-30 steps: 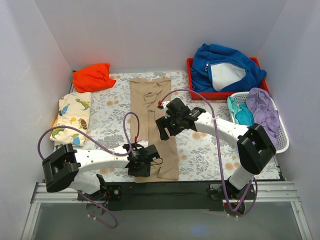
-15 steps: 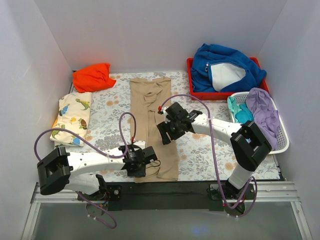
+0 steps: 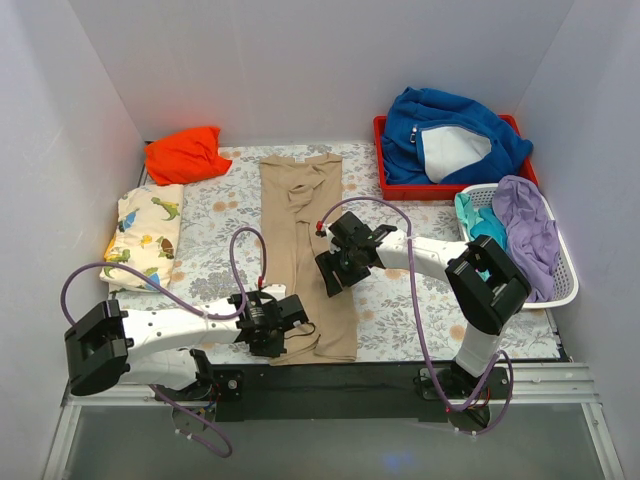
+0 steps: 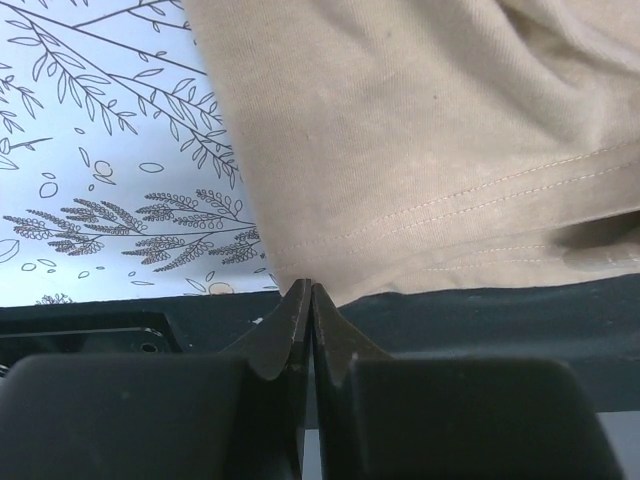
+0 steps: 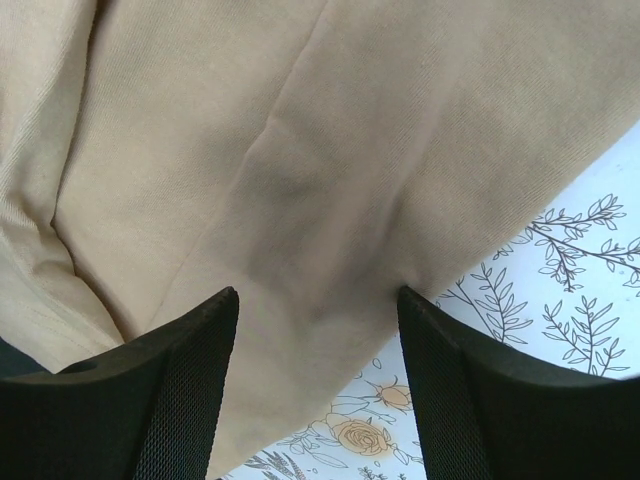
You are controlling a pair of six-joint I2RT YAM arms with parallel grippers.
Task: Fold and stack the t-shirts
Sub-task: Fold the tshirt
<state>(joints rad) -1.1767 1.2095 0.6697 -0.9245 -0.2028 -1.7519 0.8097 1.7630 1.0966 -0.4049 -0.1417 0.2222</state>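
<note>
Left end effector (image 4: 308, 292) squeezed to a hairline seam, tips right at the stitched hem corner of the tan t-shirt (image 4: 420, 130); impossible to tell whether any cloth nipped between. Shown by the left wrist camera only: a double row of hem stitching, the hem reaching the near edge of the floral worktop (image 4: 90, 150), black rail (image 4: 500, 310) just beyond.

Right end effector (image 5: 315, 385) spread wide, nothing held, set over the shirt's right edge, a soft crease running up the cloth.

From the top camera alone, the full layout:
- Tan shirt folded into a long strip down the middle, collar far, hem near.
- Orange t-shirt (image 3: 183, 153) bunched in the far left corner.
- Dinosaur-print t-shirt (image 3: 148, 235) folded at the left edge.
- Blue fleece (image 3: 450, 125) in a red bin (image 3: 381, 160) far right.
- White basket (image 3: 568, 290) of purple and teal cloth just beside the bin.
</note>
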